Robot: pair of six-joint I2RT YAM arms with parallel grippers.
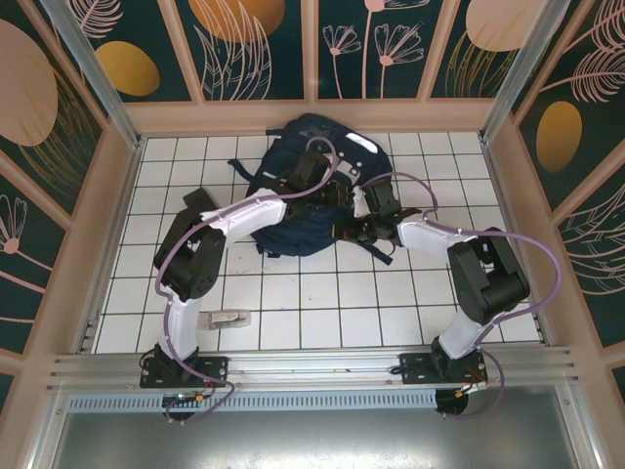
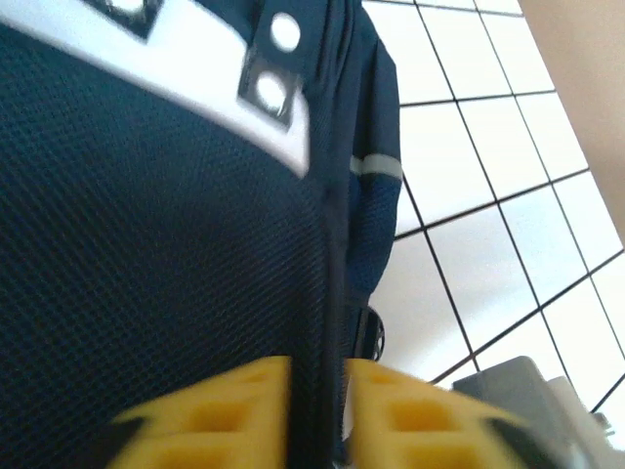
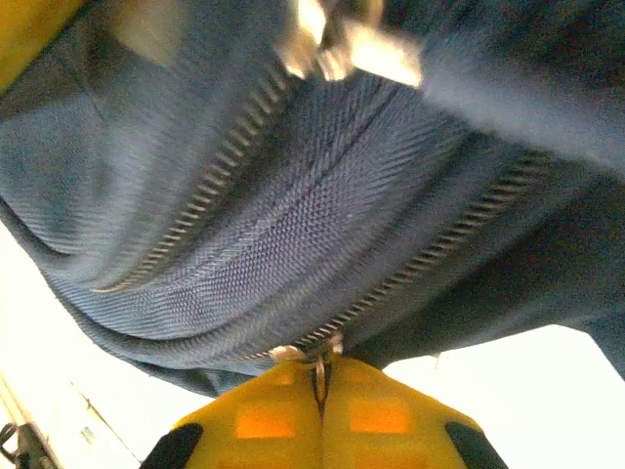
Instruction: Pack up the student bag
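Working a zipper on the bag (image 1: 298, 233), by best judgement. Found at 12 o'clock on the tiled table (image 1: 322, 313), slumped flat, navy with white patches, a strap trailing toward 4 o'clock.

Letting go of a raised seam of bag fabric with the left claw (image 2: 320, 410), opening, only the dark fold in the gap. Pinching a small metal pull (image 3: 318, 354) with the right claw (image 3: 320, 391), closed tight, the pull's ring caught at the tip. Seen from above, meeting over the bag's middle, left claw at 12 o'clock of right.

To do this step well: hold the bag steady, cloth taut. Draw the pull along its track (image 3: 439, 254) in line with the teeth, never across. Go slowly round any curve. Watch for loose fabric bunching ahead of the slider, a likely jam. Cannot tell whether opening or closing is meant.

Counting: one bag. Two arms, two claws. Two zipper tracks in the right wrist view, side by side from 8 to 2 o'clock. Two metal pulls there, one gripped at 6 o'clock, one blurred at 12 o'clock. One small pale oblong item (image 1: 229, 319) at 7 o'clock on the table, near the left arm's base, well apart from the bag.
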